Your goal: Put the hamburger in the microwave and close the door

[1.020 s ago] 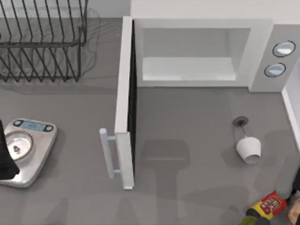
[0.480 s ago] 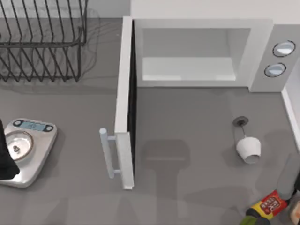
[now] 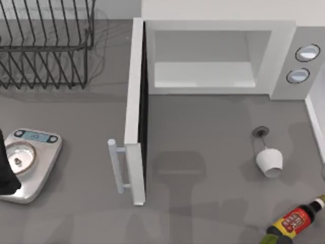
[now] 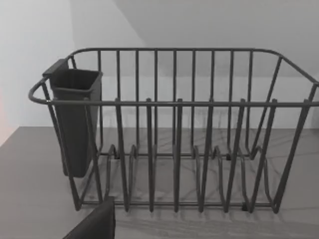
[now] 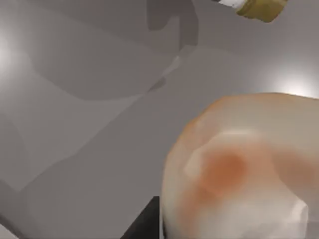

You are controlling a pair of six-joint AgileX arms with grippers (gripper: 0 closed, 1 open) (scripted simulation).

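in the right wrist view the small round pale cream hamburger (image 5: pixel 239 169) with its orange spot is seen very close under the right arm's camera, with a dark part of the right gripper touching its lower edge. whether the fingers are spread or pinching the bun cannot be told. just beyond the bun, the gold cap of a dark sauce bottle (image 5: pixel 256 8) with a red label is seen on the grey table (image 5: pixel 75 124).

further from the tool, across the table, the large white box microwave (image 3: pixel 218 56) stands with its pale grey cavity free, and its tall white door (image 3: pixel 134 112) with the bar handle is swung fully open. a white cup (image 3: pixel 269 161) lies between.

the left gripper (image 3: pixel 6 170) is parked over a silver kitchen scale (image 3: pixel 40 157), facing a dark wire dish rack (image 4: pixel 174 129); its fingers cannot be judged.

for this step the bun should probably be held gently and level, and carried past the cup.
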